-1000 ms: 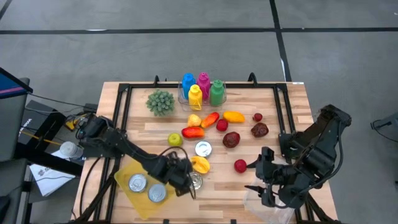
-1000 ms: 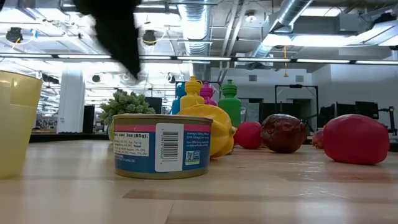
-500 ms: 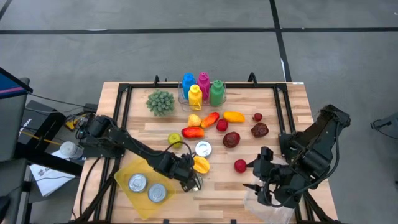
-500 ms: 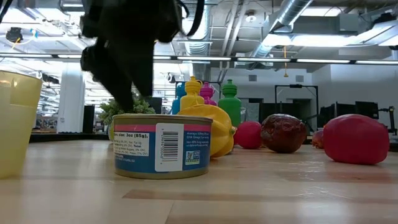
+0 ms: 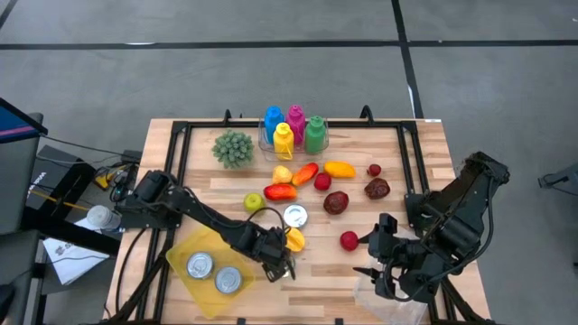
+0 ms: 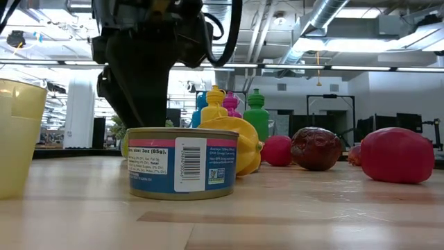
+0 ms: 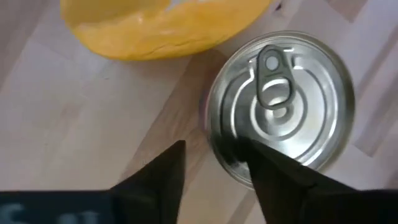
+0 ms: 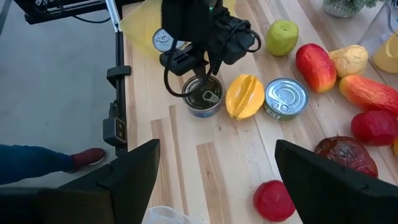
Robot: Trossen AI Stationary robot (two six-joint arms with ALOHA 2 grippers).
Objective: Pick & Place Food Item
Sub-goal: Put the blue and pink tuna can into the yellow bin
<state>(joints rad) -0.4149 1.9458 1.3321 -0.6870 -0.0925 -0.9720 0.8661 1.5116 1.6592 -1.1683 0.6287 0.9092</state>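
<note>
left hand over tin, pre-grasp

left hand (image 5: 282,264) hangs low over the short silver-lidded tin with the blue label (image 6: 182,171), fingers parted astride its rim but not clamped, apparently to take it by the sides; tin stands upright on the wooden tabletop (image 5: 316,280), close beside the yellow ridged fruit (image 8: 244,96). right hand (image 5: 375,262) waits open near the tabletop's right edge.

Can (image 5: 284,263) mostly hidden beneath left gripper (image 5: 280,262) in high view, plate (image 6: 15,135) edge-cropped low.
</note>
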